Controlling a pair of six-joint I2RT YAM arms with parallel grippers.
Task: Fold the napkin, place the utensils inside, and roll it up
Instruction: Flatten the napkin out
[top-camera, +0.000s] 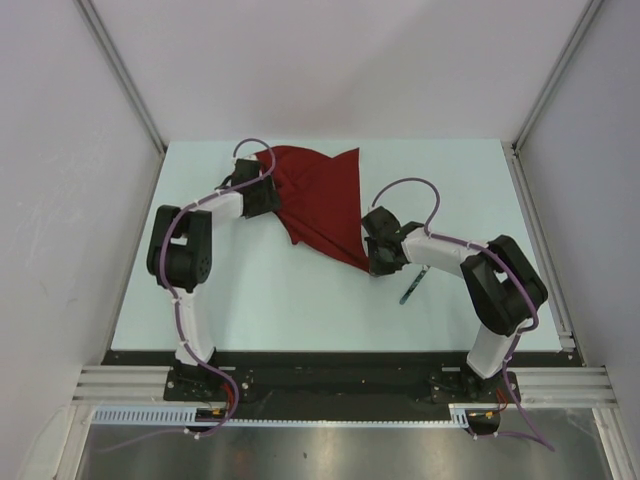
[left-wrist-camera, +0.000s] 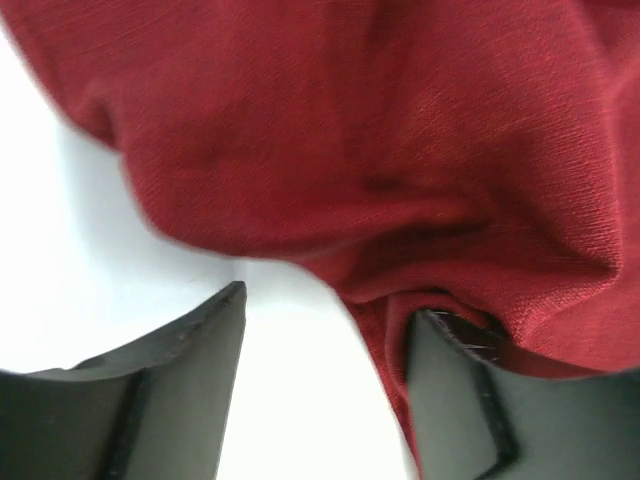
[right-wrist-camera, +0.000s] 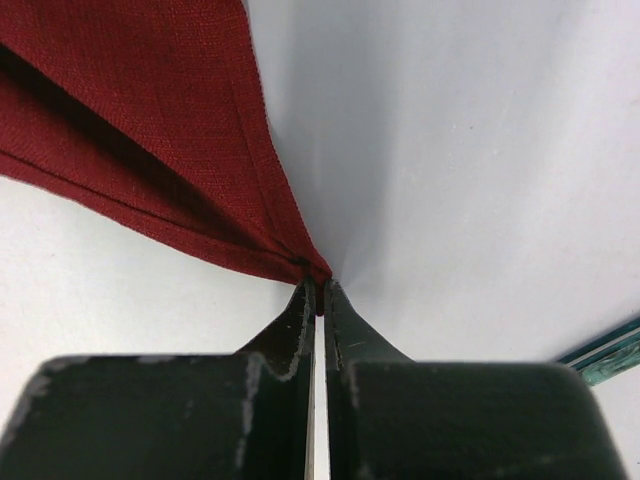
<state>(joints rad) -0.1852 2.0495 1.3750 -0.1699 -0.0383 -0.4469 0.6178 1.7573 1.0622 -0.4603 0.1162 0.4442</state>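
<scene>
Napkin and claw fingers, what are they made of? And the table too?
The napkin looks like woven cloth, matte dark red: fine crisscross threads show and it folds softly. The right claw has fingers that look like hard black plastic or coated metal, I can't tell which; their edges are scuffed pale. The table looks smooth, white and matte, maybe laminate.
</scene>
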